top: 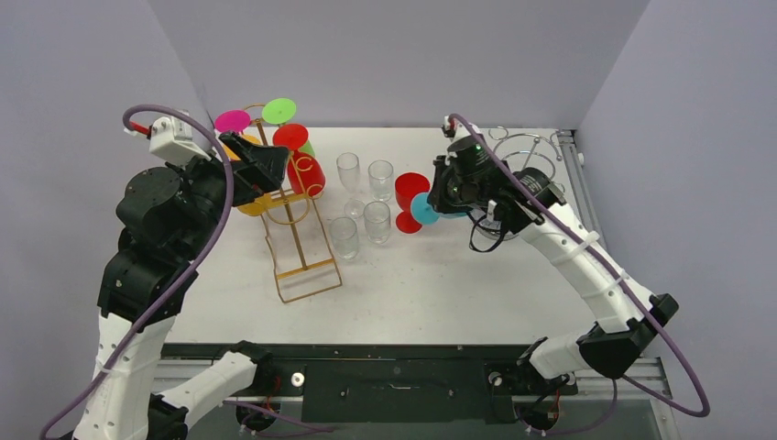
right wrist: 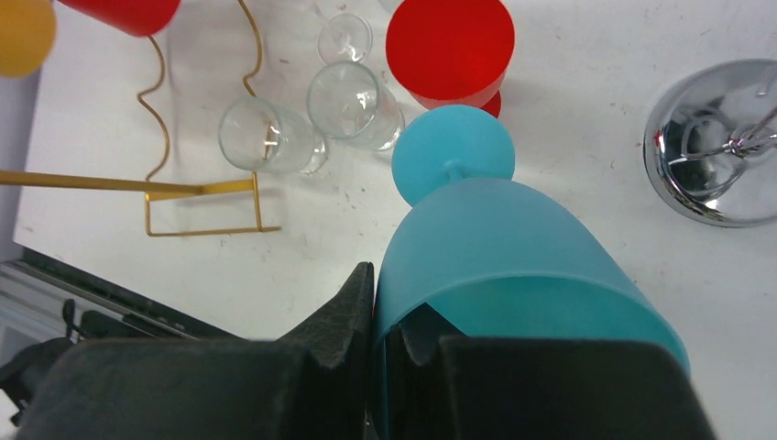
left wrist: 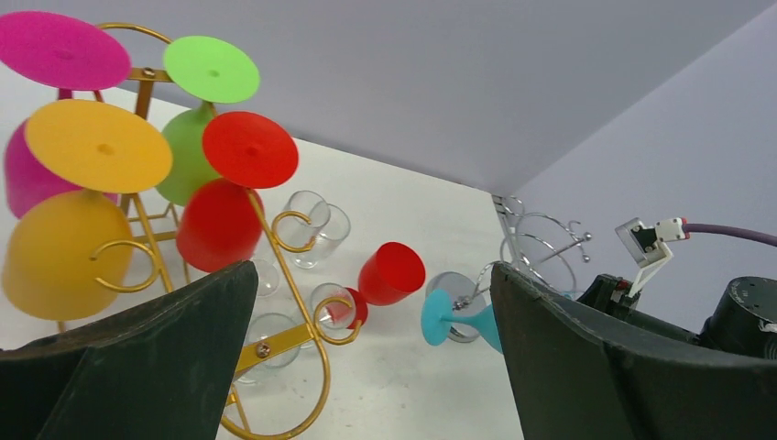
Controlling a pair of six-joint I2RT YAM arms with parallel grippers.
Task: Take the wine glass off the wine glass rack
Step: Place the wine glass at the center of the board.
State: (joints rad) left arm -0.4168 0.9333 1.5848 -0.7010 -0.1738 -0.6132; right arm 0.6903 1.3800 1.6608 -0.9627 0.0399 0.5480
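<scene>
My right gripper (top: 446,194) is shut on the rim of a teal wine glass (top: 424,209), one finger inside the bowl and one outside (right wrist: 374,316). The glass (right wrist: 513,266) is held tilted above the table, foot toward a red wine glass (right wrist: 449,46). It is clear of the silver wire rack (top: 527,151), whose chrome base (right wrist: 719,147) lies to its right. My left gripper (top: 273,165) is open and empty (left wrist: 376,367), beside the gold rack (top: 298,238). Magenta (left wrist: 60,50), green (left wrist: 211,69), red (left wrist: 220,220) and yellow (left wrist: 64,252) glasses hang there upside down.
Several clear tumblers (top: 366,206) stand in the middle of the table between the gold rack and the red wine glass (top: 410,197). The gold rack's base frame (right wrist: 197,206) reaches toward the front. Grey walls close the back and both sides.
</scene>
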